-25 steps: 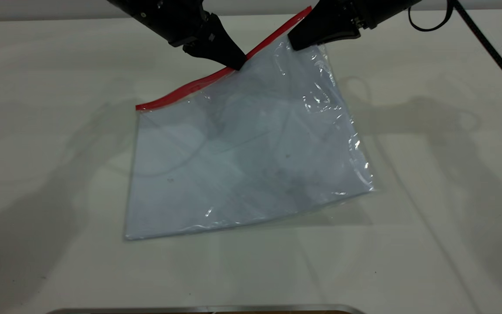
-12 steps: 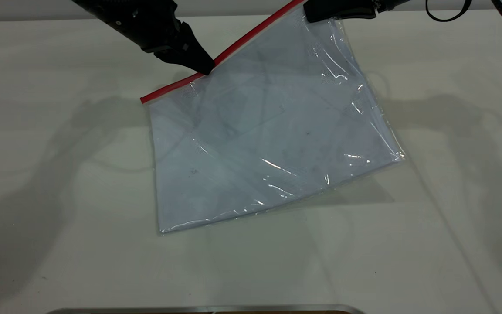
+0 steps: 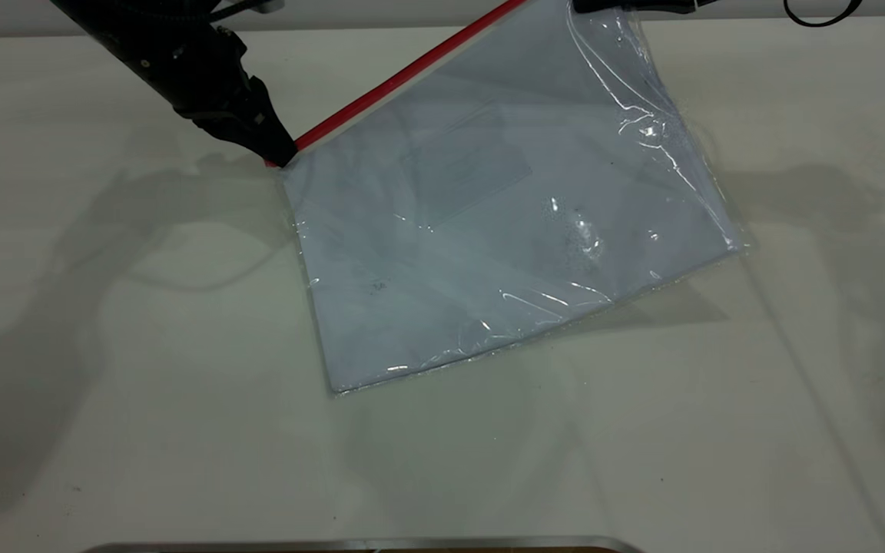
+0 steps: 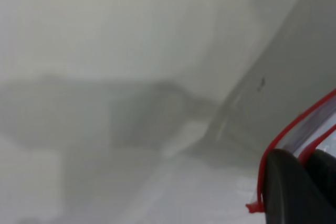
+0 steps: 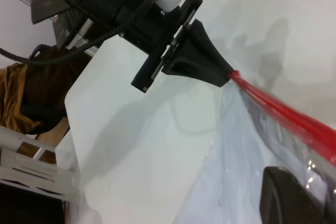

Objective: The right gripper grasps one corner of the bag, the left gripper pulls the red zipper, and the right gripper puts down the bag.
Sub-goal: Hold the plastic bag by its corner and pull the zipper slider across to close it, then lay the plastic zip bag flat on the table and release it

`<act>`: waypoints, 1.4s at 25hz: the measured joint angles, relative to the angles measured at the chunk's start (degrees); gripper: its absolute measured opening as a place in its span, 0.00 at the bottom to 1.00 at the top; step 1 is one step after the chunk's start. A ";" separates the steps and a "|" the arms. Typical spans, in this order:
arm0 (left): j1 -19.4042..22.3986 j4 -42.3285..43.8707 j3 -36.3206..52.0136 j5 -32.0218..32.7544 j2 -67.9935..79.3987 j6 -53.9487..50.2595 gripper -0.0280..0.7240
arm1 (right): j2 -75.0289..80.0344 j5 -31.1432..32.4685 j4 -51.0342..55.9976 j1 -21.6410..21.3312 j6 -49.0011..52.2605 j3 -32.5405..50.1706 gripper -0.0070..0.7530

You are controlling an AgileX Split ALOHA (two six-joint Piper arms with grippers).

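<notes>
Clear bag (image 3: 504,230) tilted, far corner (image 3: 611,19) raised, red zipper (image 3: 404,77) taut

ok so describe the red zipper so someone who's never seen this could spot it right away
Start at the pale table and find the big clear bag, tilted with one corner lifted by the right gripper. The red zipper is the thin bright strip along its upper long edge, ending at the left gripper. Nothing else on the bag is red.

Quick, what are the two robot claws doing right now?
Left gripper: shut on the red zipper, at its end.
Right gripper: shut on the bag, holding its corner up.
</notes>
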 joint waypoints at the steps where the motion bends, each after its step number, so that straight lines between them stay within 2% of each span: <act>1: 0.00 0.23 0.00 0.21 0.00 -0.37 0.14 | 0.00 0.00 0.00 0.00 -0.12 0.00 0.05; 14: 0.06 0.01 0.00 0.16 -0.11 -1.66 0.19 | 0.00 0.00 -0.07 0.00 -0.18 0.00 0.05; 17: 0.27 -1.32 0.00 -0.54 -0.97 -2.34 0.26 | 0.00 0.06 -0.12 0.00 -0.18 0.00 0.05; 20: 0.83 -1.66 0.04 -2.41 -3.20 -2.45 0.40 | 0.25 -0.56 -0.13 -0.24 -0.18 0.00 0.05; 22: 1.16 -1.66 0.04 -2.83 -5.60 -2.50 0.50 | 1.03 -1.93 -0.25 -0.31 -0.18 -0.05 0.05; 25: 1.16 -1.71 0.04 -2.30 -9.48 -2.50 0.60 | 3.29 -4.33 -0.05 -0.31 -0.18 -0.05 0.05; 28: 1.16 -2.60 0.04 0.20 -13.23 -2.61 0.63 | 5.67 -6.42 0.32 -0.18 -0.18 -0.22 0.05; 31: 1.16 -4.45 0.10 3.47 -16.50 -2.67 0.63 | 7.44 -11.06 0.30 0.81 -0.33 -0.46 0.07; 33: 1.16 -5.90 0.11 6.06 -18.50 -2.72 0.63 | 7.55 -15.66 -1.78 1.59 -0.75 -0.46 0.11; 35: 1.16 -6.96 0.11 8.26 -20.10 -2.77 0.63 | 7.50 -19.28 -5.18 2.06 -0.80 -0.51 0.19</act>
